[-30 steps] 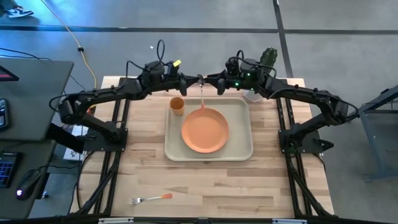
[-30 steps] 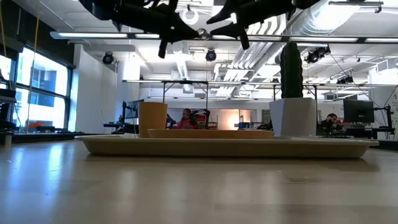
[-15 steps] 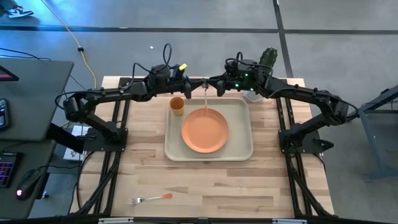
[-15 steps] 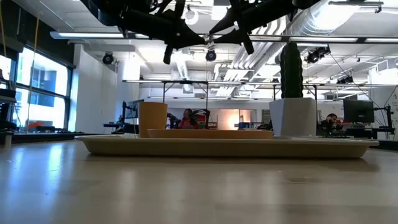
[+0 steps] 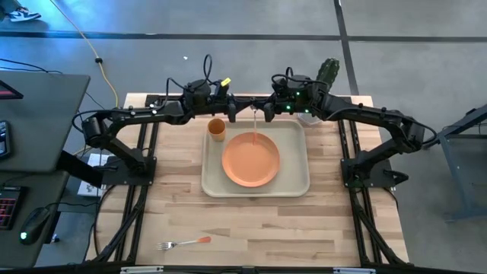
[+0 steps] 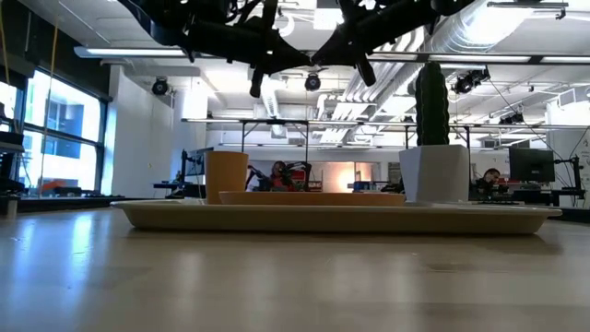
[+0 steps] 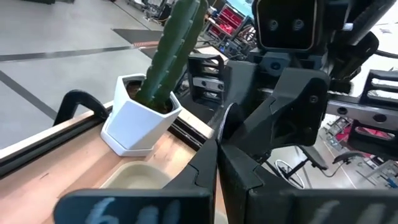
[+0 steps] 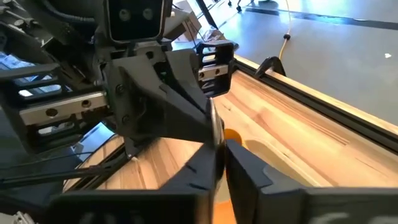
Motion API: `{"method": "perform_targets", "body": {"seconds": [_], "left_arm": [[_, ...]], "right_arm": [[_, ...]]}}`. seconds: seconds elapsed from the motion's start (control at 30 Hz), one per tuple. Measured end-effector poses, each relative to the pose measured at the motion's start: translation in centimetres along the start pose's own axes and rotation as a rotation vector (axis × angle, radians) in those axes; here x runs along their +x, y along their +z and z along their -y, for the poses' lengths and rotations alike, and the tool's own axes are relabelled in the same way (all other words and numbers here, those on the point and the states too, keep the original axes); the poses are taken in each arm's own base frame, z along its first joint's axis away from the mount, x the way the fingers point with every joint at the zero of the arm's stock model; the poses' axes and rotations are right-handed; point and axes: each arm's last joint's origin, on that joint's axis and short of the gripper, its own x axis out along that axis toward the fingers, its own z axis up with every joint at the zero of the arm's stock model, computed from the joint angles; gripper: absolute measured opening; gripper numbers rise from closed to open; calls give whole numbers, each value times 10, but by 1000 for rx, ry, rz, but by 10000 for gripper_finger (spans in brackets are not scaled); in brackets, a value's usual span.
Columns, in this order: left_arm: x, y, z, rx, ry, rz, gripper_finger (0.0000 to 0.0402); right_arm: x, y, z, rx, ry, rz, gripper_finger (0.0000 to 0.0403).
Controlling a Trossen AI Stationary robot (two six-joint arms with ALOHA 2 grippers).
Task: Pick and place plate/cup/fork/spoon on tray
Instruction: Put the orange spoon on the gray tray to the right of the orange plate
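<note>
From overhead we look straight down on the whole table [image 5: 251, 221]. At tabletop level we look across it into the room. Each wrist camera peers close past its own fingers at the opposing gripper (nearly nose to nose), and both also catch the tray [image 7: 134, 177] just below.

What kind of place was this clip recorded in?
Probably an open-plan robotics lab or workshop: a butcher-block workbench on a bare concrete floor, exposed ceiling ducts and strip lights, and further benches with monitors in the room behind.
</note>
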Motion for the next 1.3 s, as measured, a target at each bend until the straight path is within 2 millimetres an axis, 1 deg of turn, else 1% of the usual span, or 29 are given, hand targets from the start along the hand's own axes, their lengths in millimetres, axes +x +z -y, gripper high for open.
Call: {"method": "perform_targets", "body": {"seconds": [0.07,0.17,0.23,0.33,0.47,0.57,0.63,0.73,0.8,0.93,1.03,1.13,1.2,1.3], "left_arm": [[-1,1,-2,-8,6,2,1],[-1,2,-5,-10,8,-1,6],[-2,4,-9,-13,12,-5,15],[-10,13,-15,-12,-1,7,31],[-20,22,-25,-28,12,-18,53],[-30,28,-31,-38,44,-26,68],[-37,31,-34,-15,74,-38,76],[-49,33,-38,36,129,-91,84],[-56,33,-40,65,157,-127,87],[-68,34,-42,110,201,-175,88],[-73,35,-45,109,220,-184,88],[-74,36,-47,95,232,-183,88],[-75,35,-49,91,239,-190,88],[-75,34,-49,84,244,-203,88]], "right_arm": [[0,0,1,-2,-7,-4,9],[-1,-1,5,13,-25,-23,10],[-2,-4,11,13,-70,-76,4],[-5,-12,22,17,-141,-159,4],[-12,-15,26,15,-122,-171,2],[-16,-23,35,41,-128,-193,1],[-19,-32,42,78,-149,-199,1],[-24,-55,50,152,-171,-227,1],[-28,-70,53,190,-176,-243,1],[-44,-95,57,207,-295,-251,1],[-58,-104,59,236,-335,-213,0],[-68,-111,60,274,-335,-190,0],[-72,-118,62,289,-353,-201,0],[-72,-137,72,332,-402,-249,0]]}}
